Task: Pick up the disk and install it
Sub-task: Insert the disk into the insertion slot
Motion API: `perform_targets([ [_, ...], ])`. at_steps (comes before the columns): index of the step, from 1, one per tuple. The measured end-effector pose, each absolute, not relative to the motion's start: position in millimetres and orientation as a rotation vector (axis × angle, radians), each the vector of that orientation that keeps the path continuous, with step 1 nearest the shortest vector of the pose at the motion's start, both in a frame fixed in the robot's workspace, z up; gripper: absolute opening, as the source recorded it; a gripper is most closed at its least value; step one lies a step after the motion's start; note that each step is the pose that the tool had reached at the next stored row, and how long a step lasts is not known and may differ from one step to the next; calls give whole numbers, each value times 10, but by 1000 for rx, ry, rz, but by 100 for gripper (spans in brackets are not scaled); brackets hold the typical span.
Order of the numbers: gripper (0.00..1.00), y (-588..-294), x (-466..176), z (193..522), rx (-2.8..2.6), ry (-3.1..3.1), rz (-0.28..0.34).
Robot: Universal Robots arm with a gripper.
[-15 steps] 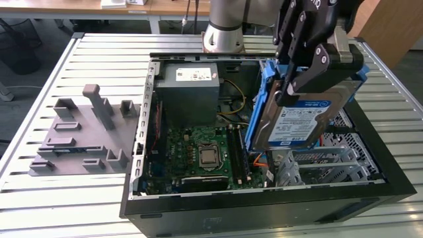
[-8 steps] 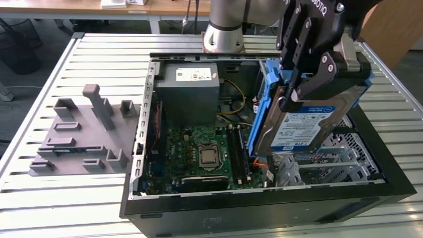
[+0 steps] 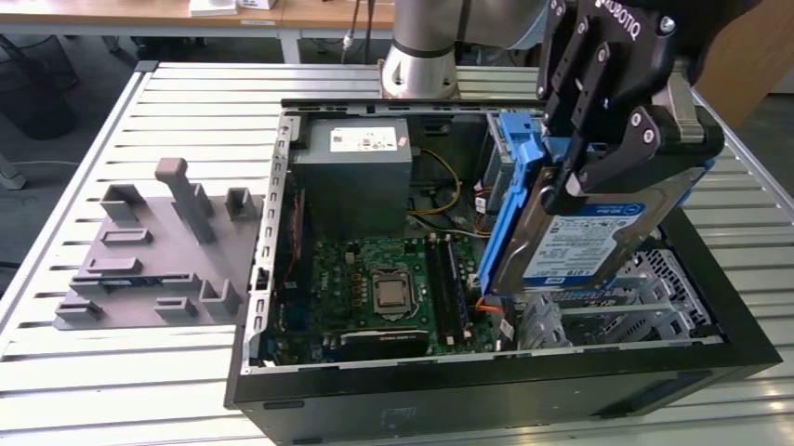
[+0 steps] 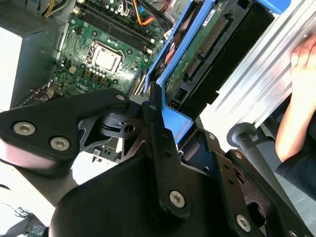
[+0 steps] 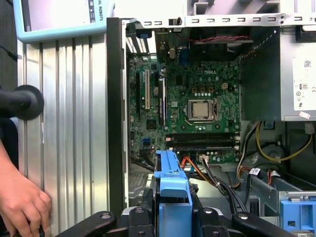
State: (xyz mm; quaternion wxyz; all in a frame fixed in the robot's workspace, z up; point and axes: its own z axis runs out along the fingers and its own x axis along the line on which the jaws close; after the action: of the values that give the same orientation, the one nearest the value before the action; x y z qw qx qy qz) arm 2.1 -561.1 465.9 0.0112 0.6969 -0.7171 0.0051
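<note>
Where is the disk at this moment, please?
In the exterior view the disk hangs tilted in the gripper, above the open computer case, at that view's right beside the motherboard.

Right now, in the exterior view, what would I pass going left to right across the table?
Grey plastic fixture → power-supply box → motherboard → the disk held upright by the gripper.

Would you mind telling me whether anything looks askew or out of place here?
The disk hangs tilted in the claw above the open computer case, not seated. A person's hand rests on the table beside the case.
</note>
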Motion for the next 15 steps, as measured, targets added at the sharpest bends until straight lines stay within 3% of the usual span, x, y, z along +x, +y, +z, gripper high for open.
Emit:
perform_targets([
  [15, 36, -5611, 152, 4639, 2174, -2237, 16],
])
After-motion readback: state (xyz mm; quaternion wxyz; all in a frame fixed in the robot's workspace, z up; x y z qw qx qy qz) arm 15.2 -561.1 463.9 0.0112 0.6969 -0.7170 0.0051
